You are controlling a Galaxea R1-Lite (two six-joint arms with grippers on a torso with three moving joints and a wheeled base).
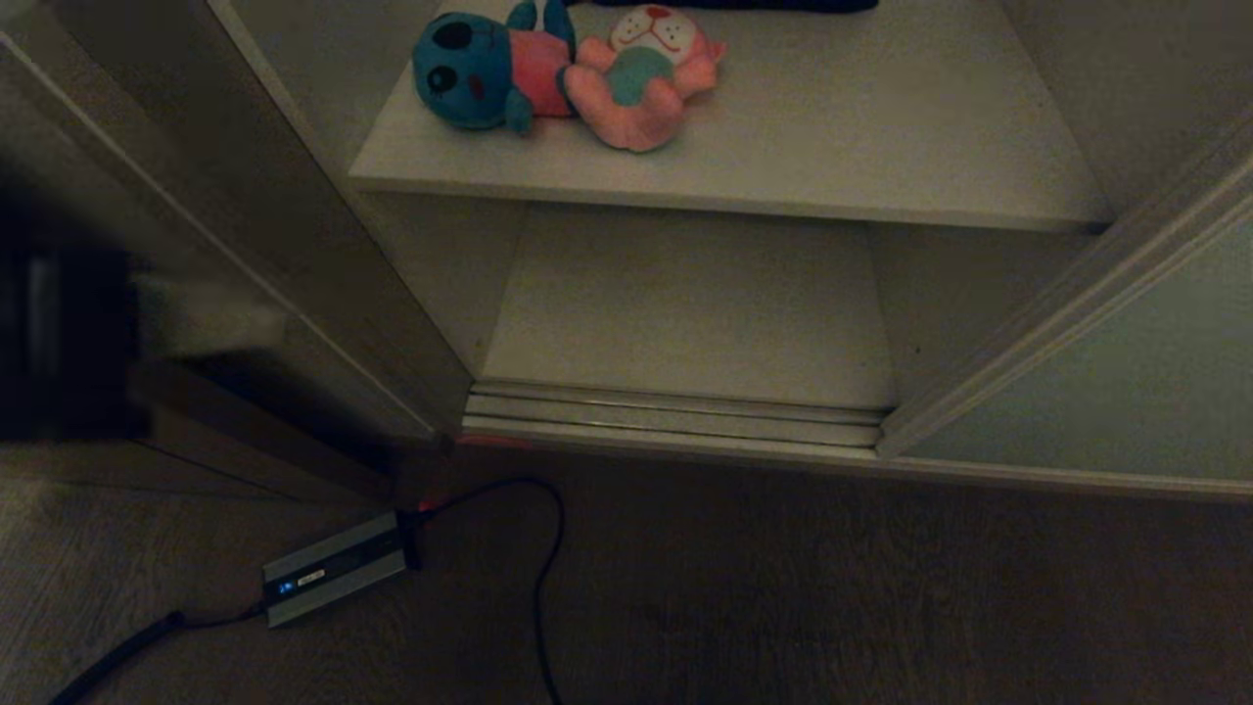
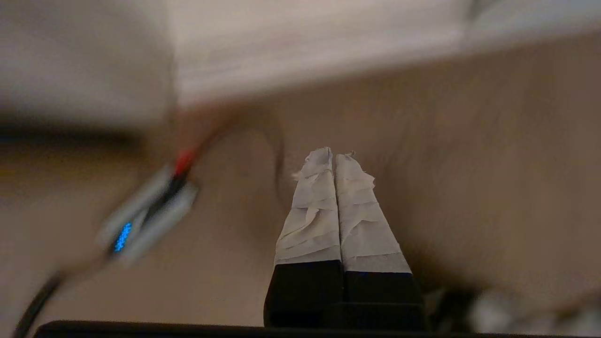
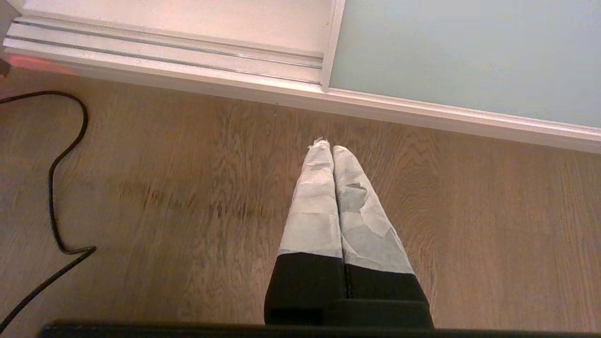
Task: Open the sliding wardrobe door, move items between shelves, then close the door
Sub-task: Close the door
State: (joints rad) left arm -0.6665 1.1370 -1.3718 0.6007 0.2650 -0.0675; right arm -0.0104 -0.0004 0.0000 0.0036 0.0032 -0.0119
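Floor (image 3: 188, 211): dark wood grain, in front of the wardrobe.
Sliding wardrobe door (image 1: 1106, 392): pushed right, opening clear.
Plush toys: teal-blue one (image 1: 480, 69) touching pink one (image 1: 641, 83), on the upper shelf (image 1: 832, 147).
Lower shelf (image 1: 685, 313): bare.
Power adapter (image 1: 333, 568): label unreadable.
Left gripper (image 2: 333, 157): fingers pressed together, empty.
Right gripper (image 3: 327, 149): closed, empty, above floor.

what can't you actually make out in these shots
- Dark folded cloth at the back of the upper shelf: head view, cut off by the top edge.
- Left arm: head view, a dark blur at the left edge; its shape is unreadable.
- Small box with a blue light on the floor: left wrist view, smeared by motion.
- Dark teal-blue plush toy: its right end is partly hidden by the pink plush toy.
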